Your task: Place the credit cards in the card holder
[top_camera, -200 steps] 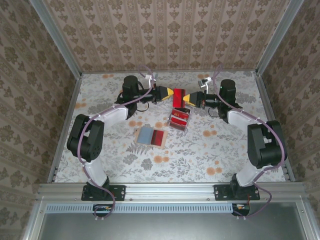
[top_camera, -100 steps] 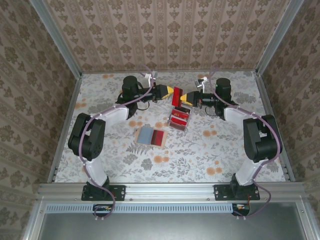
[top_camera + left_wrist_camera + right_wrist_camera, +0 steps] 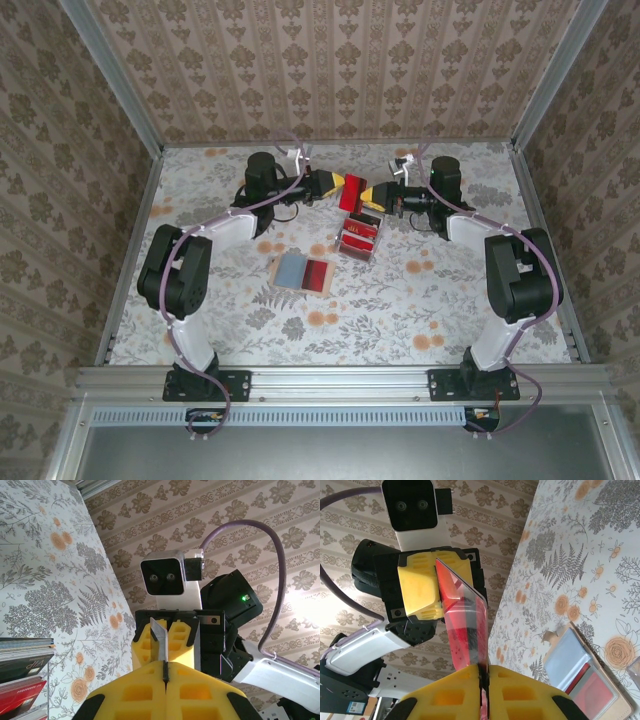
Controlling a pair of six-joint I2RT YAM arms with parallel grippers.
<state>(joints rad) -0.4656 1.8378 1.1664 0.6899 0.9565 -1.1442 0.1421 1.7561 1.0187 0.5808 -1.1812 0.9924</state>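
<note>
One red credit card (image 3: 353,194) hangs in the air at the far middle of the table, pinched from both sides. My left gripper (image 3: 342,186) is shut on its left edge; in the left wrist view the card (image 3: 161,640) stands edge-on out of the jaws (image 3: 166,664). My right gripper (image 3: 368,196) holds the opposite edge, and the glossy red face (image 3: 465,625) rises from its nearly closed jaws (image 3: 482,672). A stack of red and dark credit cards (image 3: 360,236) lies just below. The tan card holder (image 3: 300,272) lies open, a blue-grey and a red panel showing inside.
The card stack (image 3: 25,680) sits close under the right gripper. The open holder (image 3: 580,680) lies on the floral tabletop below the left gripper. Wallpapered walls and metal rails (image 3: 130,250) enclose the table; both arms reach to its far side.
The right arm has swung left, bringing its gripper closer to the left one. The red card has shifted slightly left and tilted. The right jaws have eased a little.
</note>
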